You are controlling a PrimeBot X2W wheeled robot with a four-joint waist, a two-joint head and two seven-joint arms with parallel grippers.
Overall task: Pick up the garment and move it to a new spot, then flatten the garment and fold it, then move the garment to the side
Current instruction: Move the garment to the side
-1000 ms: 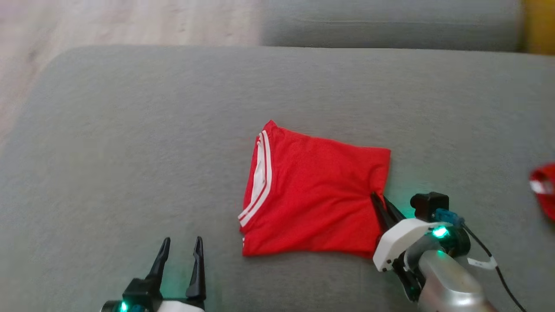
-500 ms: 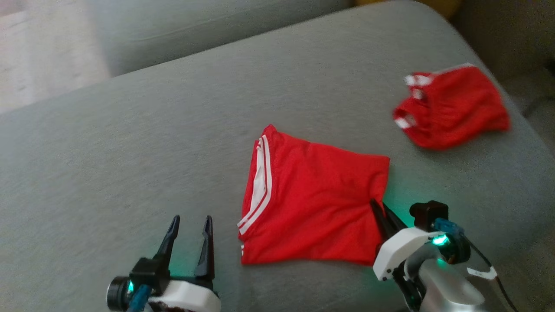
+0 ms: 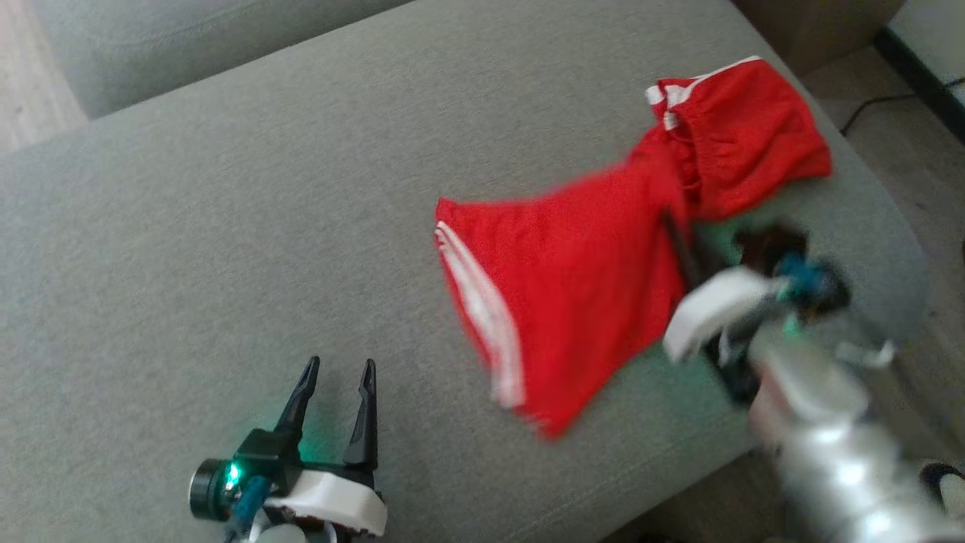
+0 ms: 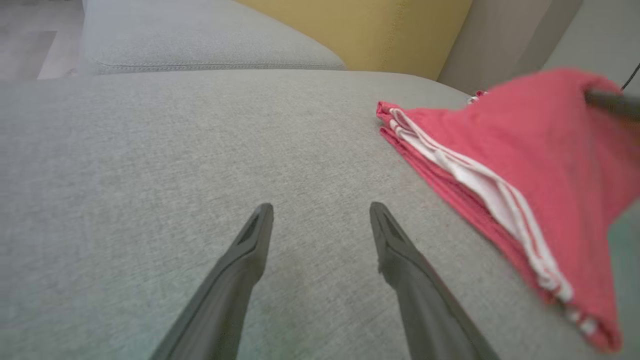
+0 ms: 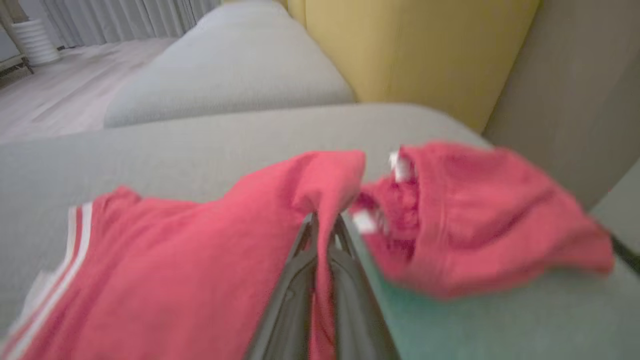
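The garment (image 3: 573, 286) is a folded red piece with white side stripes, lying on the grey sofa cushion (image 3: 226, 226). My right gripper (image 3: 671, 222) is shut on its right corner, which is pulled up off the cushion while the striped edge trails lower. The right wrist view shows the red cloth (image 5: 200, 260) pinched between the closed fingers of the right gripper (image 5: 324, 220). My left gripper (image 3: 339, 366) stands open over bare cushion to the garment's left. In the left wrist view the left gripper (image 4: 321, 207) holds nothing, and the garment (image 4: 525, 150) is at the right.
A second crumpled red garment (image 3: 746, 128) lies at the cushion's far right corner, just beyond the held corner, and shows again as a red heap (image 5: 475, 225). The cushion's edge drops to the floor at right, where a cable (image 3: 867, 113) runs. A yellow cushion (image 5: 410, 45) stands behind.
The head camera has turned right. My right gripper has pulled the garment's corner up and toward the second red garment, so the garment has swung round. The left gripper stays open.
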